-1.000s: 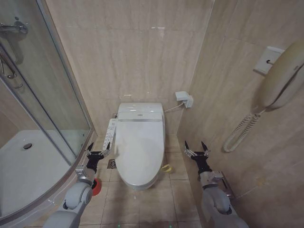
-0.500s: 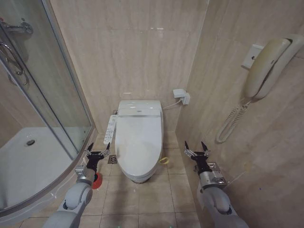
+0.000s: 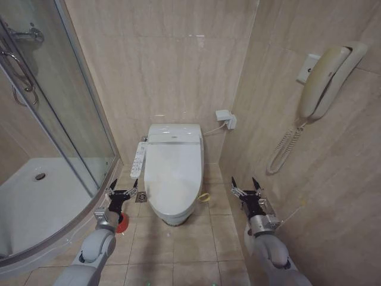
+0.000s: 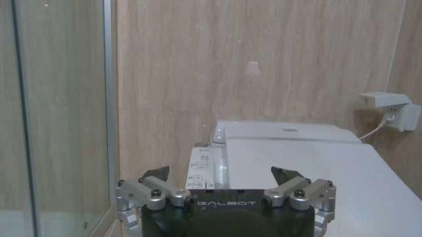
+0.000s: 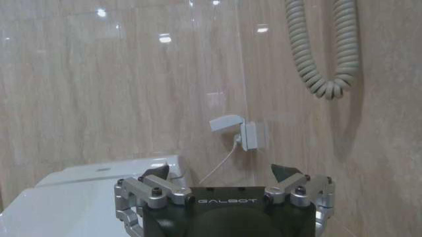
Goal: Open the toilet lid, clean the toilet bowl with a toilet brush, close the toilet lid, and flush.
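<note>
The toilet bowl (image 3: 171,215) stands on the tiled floor against the far wall, its long axis running from the wall straight toward the robot, the rounded front end pointing near and the seat unit (image 3: 174,133) at the far end. The lid (image 3: 173,176) is down, lying flat over the bowl along that same near-far line, broad and glossy, with its hinge end far. A long button panel (image 3: 139,158) sits along the bowl's left side, also lengthwise near to far. A small yellow-green strap (image 3: 204,197) shows on the floor by the bowl's right near edge. The left gripper (image 3: 122,186) hovers just left of the bowl's front, above a floor drain, its two fingers spread wide with nothing between them; in the left wrist view the same gripper (image 4: 223,174) faces the far wall with the lid (image 4: 310,182) ahead and to one side. A red holder (image 3: 122,223) sits on the floor behind the left gripper, partly hidden by the arm; the brush itself cannot be made out. The right gripper (image 3: 244,185) hovers well right of the bowl, near the right wall, fingers equally spread and holding nothing; its wrist view shows the right gripper (image 5: 223,173) pointing at a wall socket (image 5: 245,133). A shower tray (image 3: 36,202) lies at the left, and a wall phone (image 3: 324,74) hangs at the right.
</note>
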